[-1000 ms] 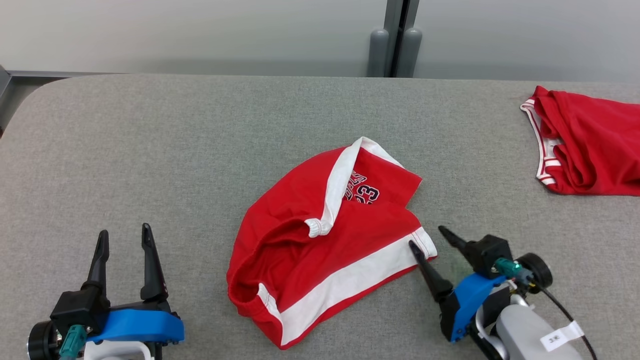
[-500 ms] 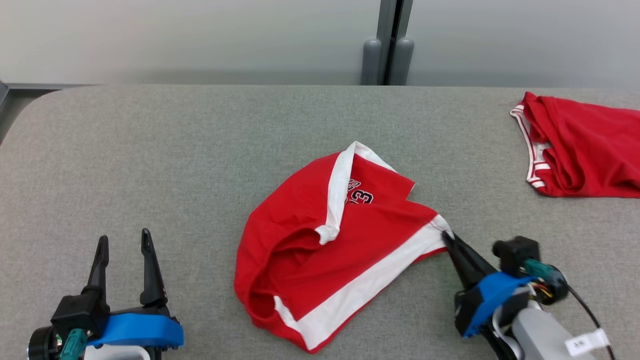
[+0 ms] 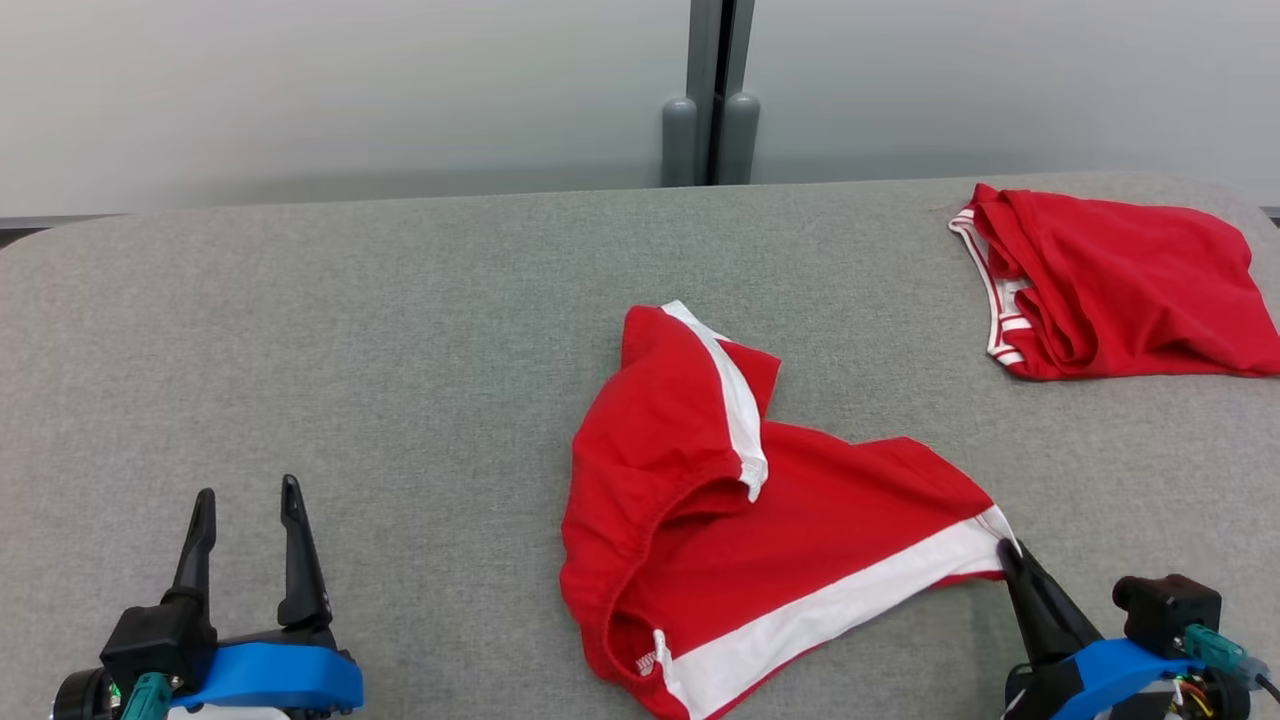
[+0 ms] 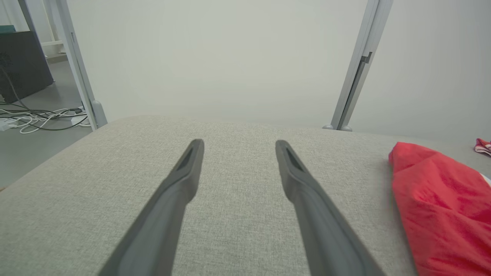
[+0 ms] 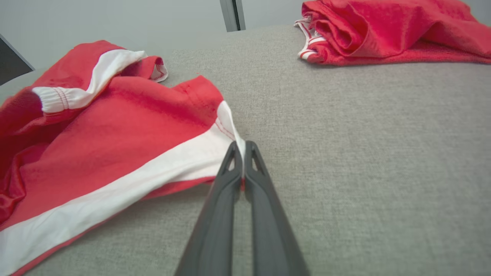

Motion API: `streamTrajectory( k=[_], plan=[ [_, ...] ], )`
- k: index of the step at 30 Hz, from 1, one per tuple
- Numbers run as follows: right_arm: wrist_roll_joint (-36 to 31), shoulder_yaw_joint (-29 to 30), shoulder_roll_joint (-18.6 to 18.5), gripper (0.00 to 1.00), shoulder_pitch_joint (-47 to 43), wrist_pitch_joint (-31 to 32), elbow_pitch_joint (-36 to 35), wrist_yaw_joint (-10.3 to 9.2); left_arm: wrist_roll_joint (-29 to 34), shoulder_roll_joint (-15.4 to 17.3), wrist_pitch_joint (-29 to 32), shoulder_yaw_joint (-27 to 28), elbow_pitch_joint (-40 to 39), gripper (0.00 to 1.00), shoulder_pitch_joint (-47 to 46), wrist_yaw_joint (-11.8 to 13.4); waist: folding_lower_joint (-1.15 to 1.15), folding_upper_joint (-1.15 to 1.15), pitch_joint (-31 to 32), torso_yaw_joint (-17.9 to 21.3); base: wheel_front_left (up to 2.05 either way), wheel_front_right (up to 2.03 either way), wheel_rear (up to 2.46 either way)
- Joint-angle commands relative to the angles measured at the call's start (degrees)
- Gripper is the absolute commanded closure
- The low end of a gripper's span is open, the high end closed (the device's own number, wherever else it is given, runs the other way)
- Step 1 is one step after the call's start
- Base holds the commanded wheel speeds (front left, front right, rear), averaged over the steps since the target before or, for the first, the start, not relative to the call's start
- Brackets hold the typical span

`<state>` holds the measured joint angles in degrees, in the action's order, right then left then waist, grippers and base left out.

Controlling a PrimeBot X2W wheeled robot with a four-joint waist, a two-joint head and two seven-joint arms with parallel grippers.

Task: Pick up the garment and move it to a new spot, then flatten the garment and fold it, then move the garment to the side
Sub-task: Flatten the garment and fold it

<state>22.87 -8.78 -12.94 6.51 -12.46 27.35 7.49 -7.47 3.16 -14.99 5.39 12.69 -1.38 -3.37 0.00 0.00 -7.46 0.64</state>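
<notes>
Head view: red shorts [image 3: 760, 520] lie crumpled on the grey fabric table [image 3: 350, 330], centre-right, nearer the robot's edge than the far one. Waist opening faces the robot. A white stripe [image 3: 830, 610] runs diagonally along the near leg up to the right-hand hem corner. A second white band folds over the upper part.

Right gripper [image 3: 1005, 548] sits at lower right, jaws fully closed on that hem corner, right where the white stripe ends. Right wrist view confirms it: both fingers [image 5: 224, 203] are pressed together with a sliver of white and red cloth pinched at the tips. The hem next to the grip sits slightly off the table, with shadow under it. The rest of the shorts rests flat on the surface.

Left gripper [image 3: 248, 487] is at lower left, jaws spread wide with nothing between them, above bare table and well apart from the shorts. Left wrist view: its fingers [image 4: 180, 191] point toward the far edge, and the shorts show at the right edge of frame.

Second red garment [image 3: 1110, 285], with red-and-white striped trim, is bunched at the far right of the table, well apart from the shorts; neither gripper touches it.

Behind the table is a pale wall [image 3: 300, 90] with a grey post [image 3: 712, 100]. Left wrist view also shows cables [image 4: 38, 119] on the floor beyond the table's left end.
</notes>
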Motion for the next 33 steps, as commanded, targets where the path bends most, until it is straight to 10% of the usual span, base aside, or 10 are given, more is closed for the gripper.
streamTrajectory(
  k=[1,3,25,33],
  plan=[
    [-0.42,1.09,0.38,0.9,-1.47,0.61,-1.49,0.01,0.34,0.11,-0.26,0.44,-0.11,0.0,-0.35,-0.13,0.0,0.0,-0.14,0.41,0.0,0.0,0.0],
    [-1.01,2.0,1.16,0.0,-2.54,1.18,-2.99,0.01,0.47,0.18,-0.26,0.35,-0.02,0.0,-0.49,-0.26,0.0,0.0,-0.25,0.66,0.0,0.0,0.0],
    [-11.11,6.34,9.51,0.0,-3.43,-2.79,-18.27,0.01,1.22,0.06,-0.26,-0.42,0.02,0.0,-1.67,-0.27,0.0,0.0,-1.0,1.34,0.0,0.0,0.0],
    [-12.27,6.45,9.93,0.0,-3.47,-2.78,-17.74,0.01,5.78,0.68,0.35,-9.37,-1.79,0.0,-3.58,-2.69,0.0,0.0,-0.42,1.43,0.0,0.0,0.0]
  ],
)
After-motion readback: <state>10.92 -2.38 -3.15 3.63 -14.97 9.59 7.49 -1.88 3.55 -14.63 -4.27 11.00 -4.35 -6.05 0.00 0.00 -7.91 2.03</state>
